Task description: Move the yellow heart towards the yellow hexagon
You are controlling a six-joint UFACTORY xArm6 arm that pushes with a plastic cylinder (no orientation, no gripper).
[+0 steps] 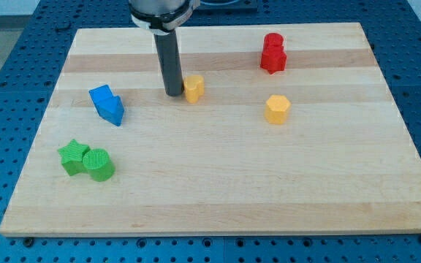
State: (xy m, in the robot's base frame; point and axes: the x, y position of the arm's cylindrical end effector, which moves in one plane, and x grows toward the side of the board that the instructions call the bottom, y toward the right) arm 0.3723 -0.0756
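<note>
The yellow heart (194,88) lies on the wooden board (218,197) a little above the middle. My tip (174,93) stands right at its left side, touching or nearly touching it. The yellow hexagon (277,109) lies to the heart's right and slightly lower, well apart from it.
Two red blocks (273,53) sit close together near the view's top right. Two blue blocks lie together at the left. A green star (72,156) and a green cylinder (99,164) touch each other at the lower left.
</note>
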